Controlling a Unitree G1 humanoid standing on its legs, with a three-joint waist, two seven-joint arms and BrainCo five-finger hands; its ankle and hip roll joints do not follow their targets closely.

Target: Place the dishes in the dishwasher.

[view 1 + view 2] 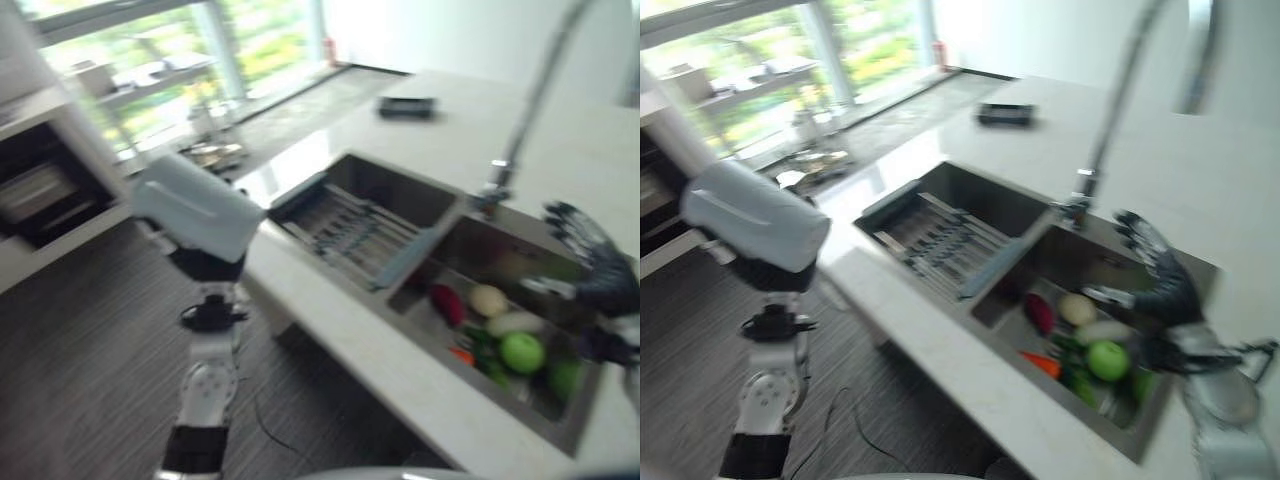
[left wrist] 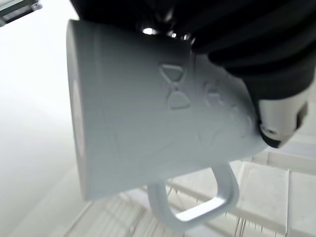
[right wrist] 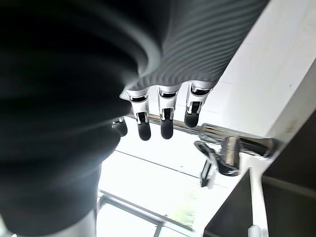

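My left hand (image 1: 205,265) is shut on a white mug (image 1: 195,205), which it holds on its side above the dark floor, left of the counter. In the left wrist view the mug (image 2: 148,118) has an embossed pattern, its handle hangs down, and white bars show past it. My right hand (image 1: 595,265) hovers open over the right basin of the sink (image 1: 470,245), holding nothing. Its straight fingers (image 3: 165,111) show in the right wrist view near the tap's base (image 3: 232,153).
The sink's left basin holds a metal dish rack (image 1: 350,225). The right basin holds vegetables and a green apple (image 1: 522,352). A tall tap (image 1: 520,120) rises behind the sink. A dark object (image 1: 405,107) lies on the white counter (image 1: 380,370). White cabinets (image 1: 40,190) stand at far left.
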